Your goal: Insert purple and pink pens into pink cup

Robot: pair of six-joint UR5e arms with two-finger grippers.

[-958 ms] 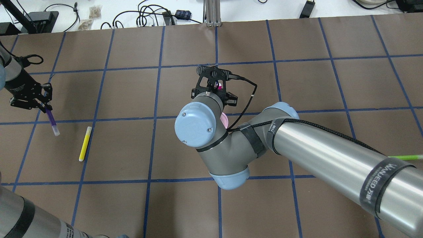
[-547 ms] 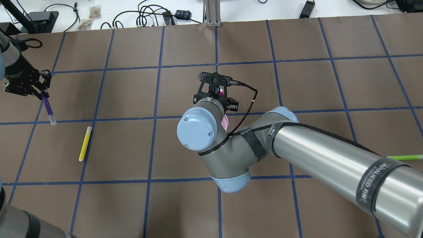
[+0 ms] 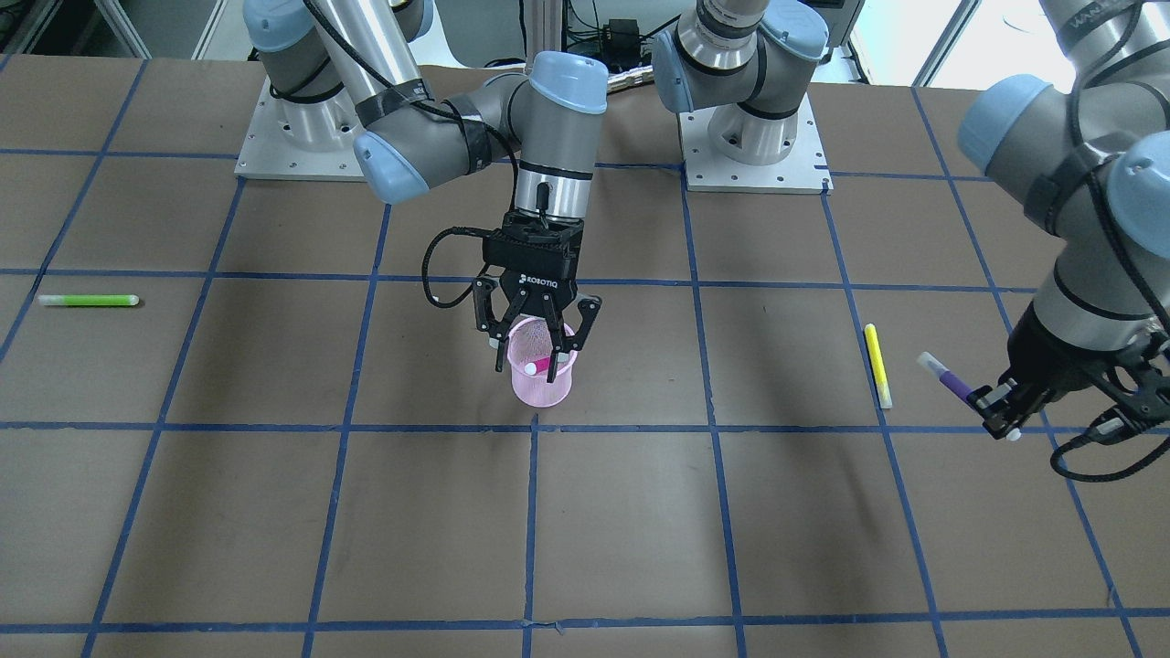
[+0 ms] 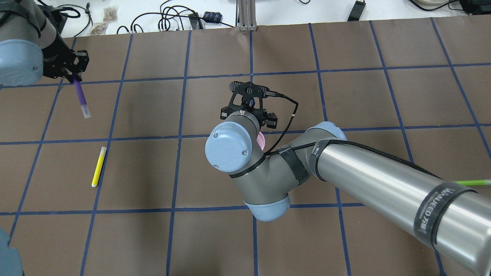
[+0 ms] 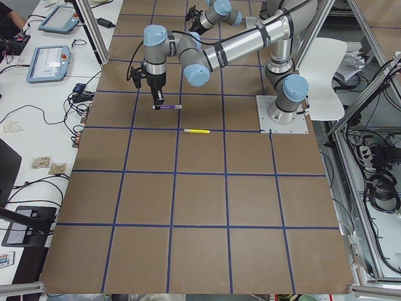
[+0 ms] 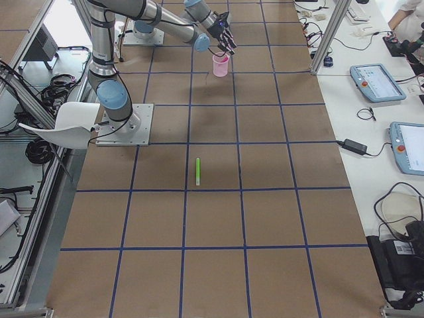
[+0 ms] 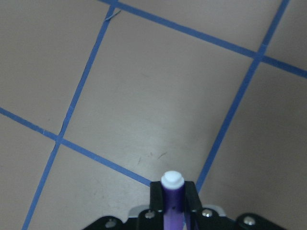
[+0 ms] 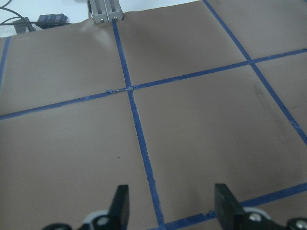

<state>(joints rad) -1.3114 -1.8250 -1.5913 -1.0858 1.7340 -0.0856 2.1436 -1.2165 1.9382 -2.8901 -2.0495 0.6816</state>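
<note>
Our right end effector [image 3: 536, 358] hangs spread above the pink mesh cup [image 3: 541, 391], its 2 fingers straddling the rim. The pink pen with a white end [image 3: 541, 366] rests slanted inside the cup, so we judge 1 of the 2 pens delivered. Our left end effector [image 3: 994, 411] is well apart from the cup, pinching the purple pen with a pale cap [image 3: 949, 378] by 1 end and holding it roughly level above the brown gridded bench [image 3: 640, 548]. We read the step in hand as carrying this pen to the cup. Next, we think the right arm must clear the cup. The left arm must then cross over, tip the pen upright above the mouth and let go. A yellow pen [image 3: 877, 366] and a green pen [image 3: 89, 300] lie on the bench, neither wanted.
</note>
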